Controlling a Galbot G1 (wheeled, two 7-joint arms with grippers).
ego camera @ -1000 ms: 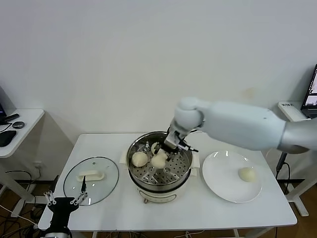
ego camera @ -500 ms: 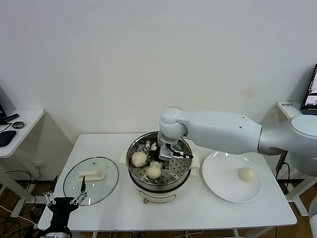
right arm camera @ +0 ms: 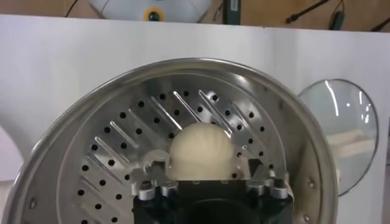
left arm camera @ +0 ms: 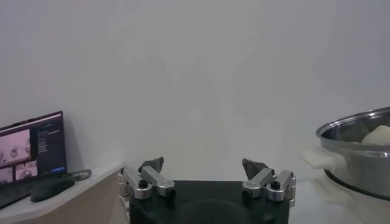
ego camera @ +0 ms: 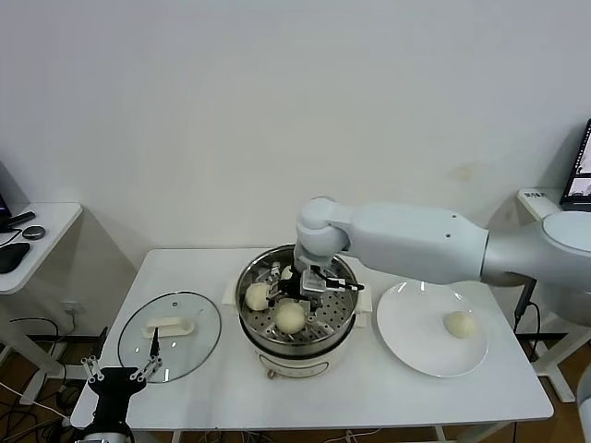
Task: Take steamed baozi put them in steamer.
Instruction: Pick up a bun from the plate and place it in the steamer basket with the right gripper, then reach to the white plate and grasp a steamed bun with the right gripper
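Down at the table's left corner the left gripper (ego camera: 118, 376) hangs idle, fingers spread, by the glass lid (ego camera: 170, 334). In the steamer (ego camera: 343, 323), the right gripper (ego camera: 306, 290) has just let go, jaws wide above a freshly dropped baozi (ego camera: 290, 317); another bun (ego camera: 258, 295) sits beside it. That leaves one last baozi (ego camera: 460, 324) on the white plate (ego camera: 411, 346).

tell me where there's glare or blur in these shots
Head view: soft even light, the steamer rim shines, glass lid reflects faintly. Right wrist view: bright streaks on the perforated tray, baozi sharp. Left wrist view: hazy, washed-out wall, laptop soft.
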